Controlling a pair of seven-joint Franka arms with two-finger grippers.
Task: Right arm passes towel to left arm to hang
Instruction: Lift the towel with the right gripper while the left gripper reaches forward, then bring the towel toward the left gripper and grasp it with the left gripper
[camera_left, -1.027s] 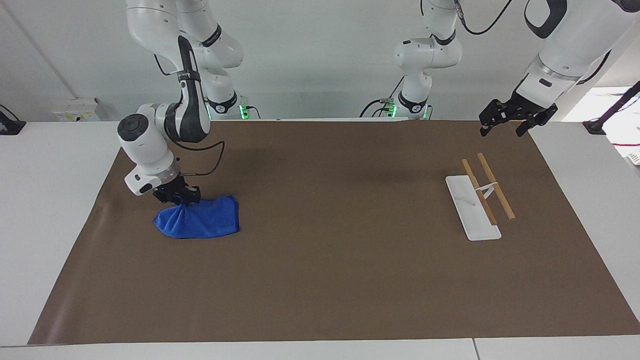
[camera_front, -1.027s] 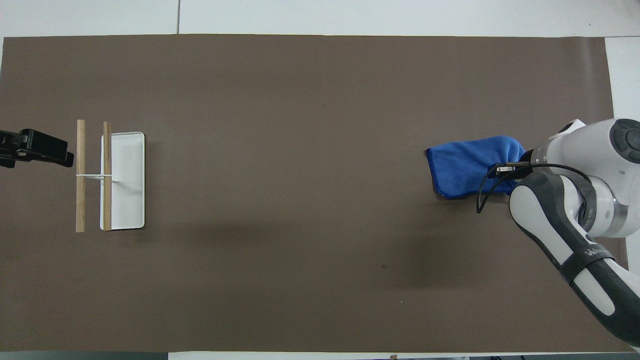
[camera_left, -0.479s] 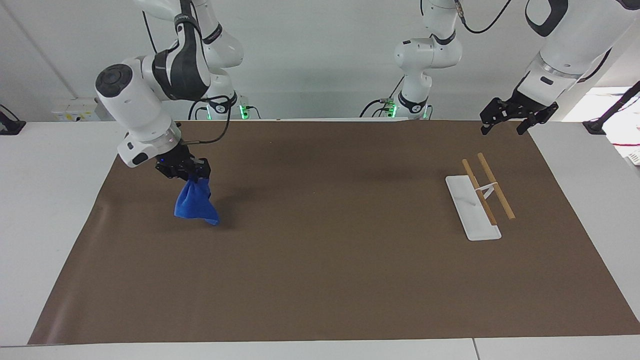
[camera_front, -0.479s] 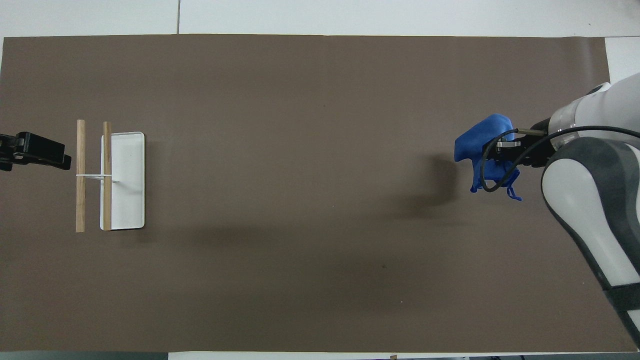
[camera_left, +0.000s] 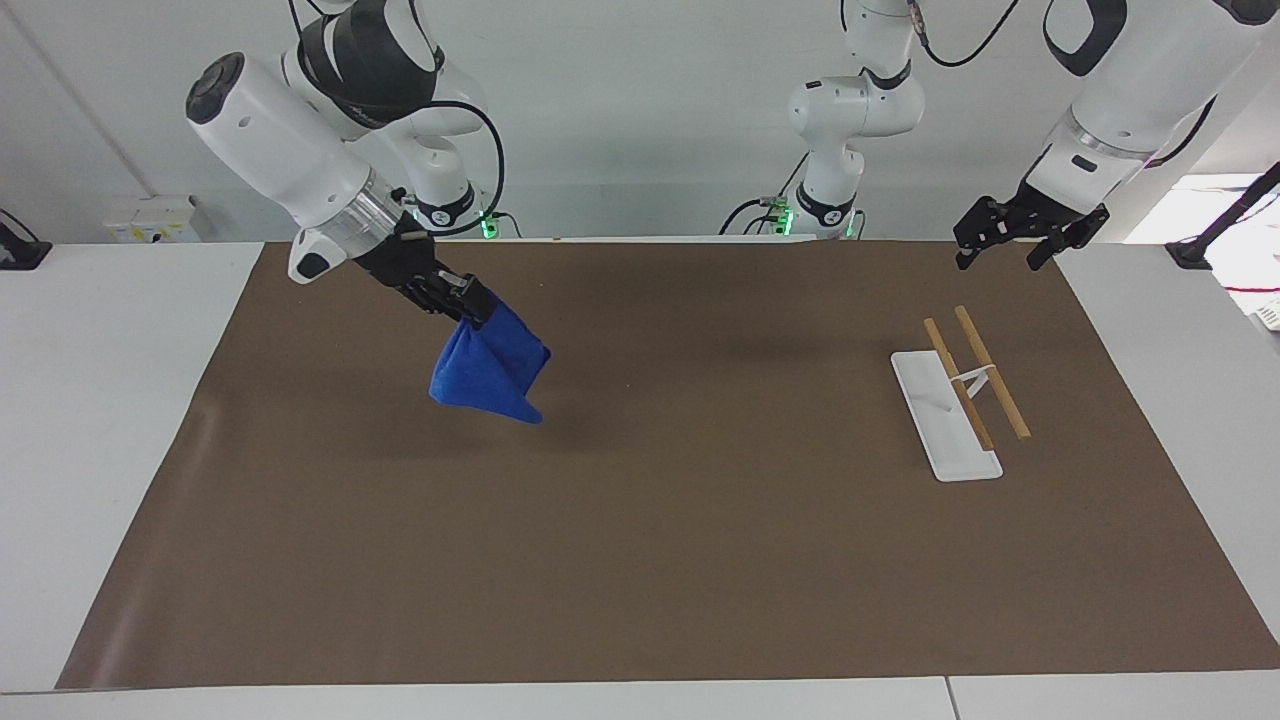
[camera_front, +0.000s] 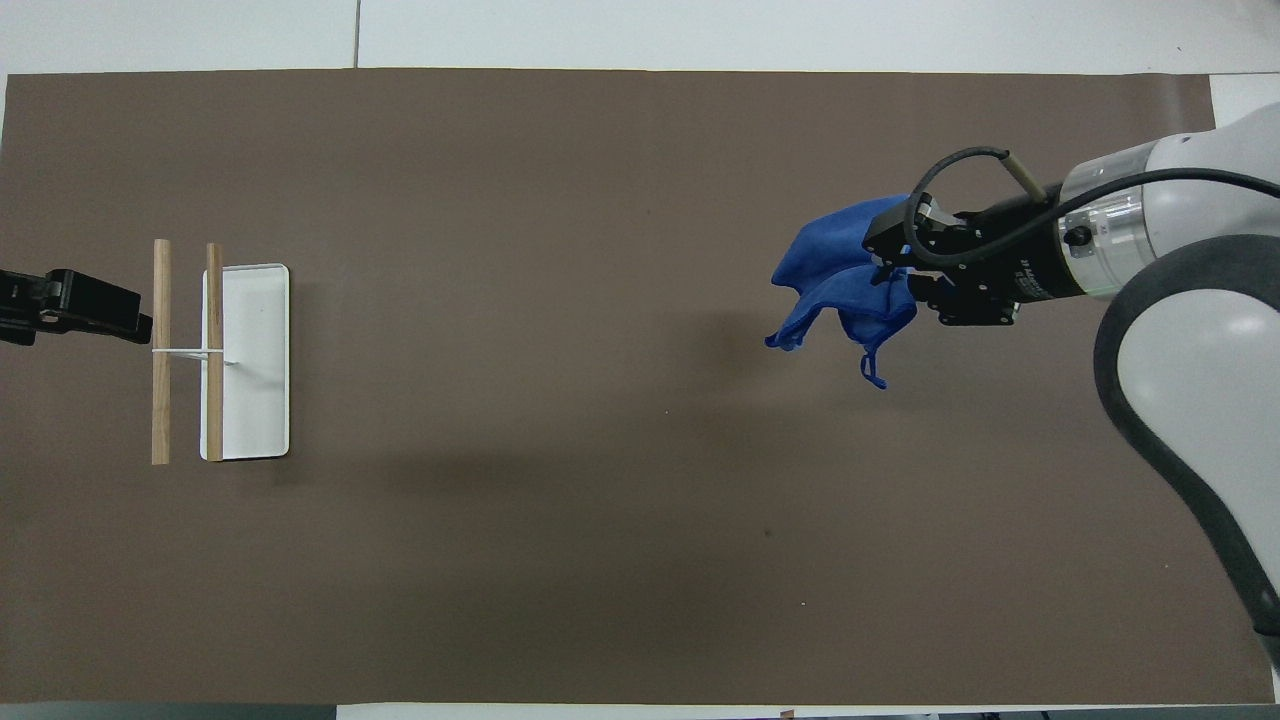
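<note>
The bright-blue towel hangs bunched in the air from my right gripper, which is shut on its upper corner. It is over the brown mat at the right arm's end of the table, clear of the surface. In the overhead view the towel droops from the right gripper, and its small loop hangs below. My left gripper is open and empty in the air beside the rack, at the left arm's end. It also shows in the overhead view.
A hanging rack stands at the left arm's end: a white base carrying two parallel wooden rods on a thin white stand; it also shows in the overhead view. The brown mat covers most of the table.
My right gripper has lifted the towel off the mat and carried it up and toward the table's middle. The towel now hangs free. My left gripper has hardly moved.
</note>
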